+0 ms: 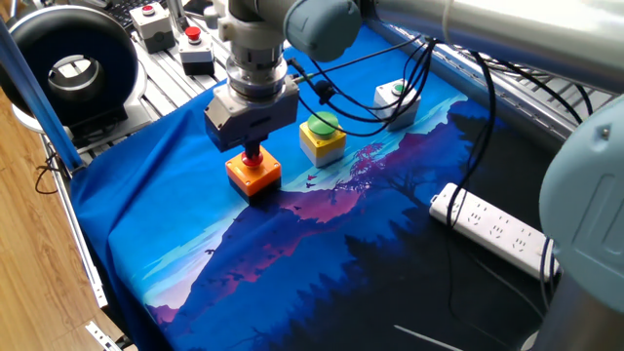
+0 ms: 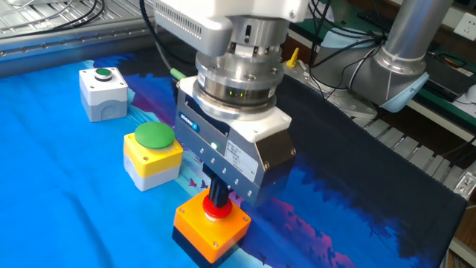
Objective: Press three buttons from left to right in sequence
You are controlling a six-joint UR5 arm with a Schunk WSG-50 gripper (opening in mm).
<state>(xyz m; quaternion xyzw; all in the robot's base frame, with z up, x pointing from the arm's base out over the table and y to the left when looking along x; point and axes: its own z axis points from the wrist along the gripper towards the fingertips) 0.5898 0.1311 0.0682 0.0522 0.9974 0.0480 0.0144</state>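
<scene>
Three button boxes stand in a row on the blue cloth. The orange box (image 1: 253, 174) (image 2: 210, 231) has a red cap (image 1: 253, 160) (image 2: 216, 212). The yellow box (image 1: 322, 141) (image 2: 152, 159) has a large green cap. The grey-white box (image 1: 394, 97) (image 2: 103, 93) has a small green cap. My gripper (image 1: 253, 152) (image 2: 217, 197) stands straight above the orange box, its dark fingers together and resting on the red cap, which they partly cover.
A white power strip (image 1: 497, 231) lies on the cloth at the right. Grey and black boxes with red caps (image 1: 171, 29) sit on the metal frame behind. A black round device (image 1: 68, 63) stands at the far left. Cables hang over the yellow box.
</scene>
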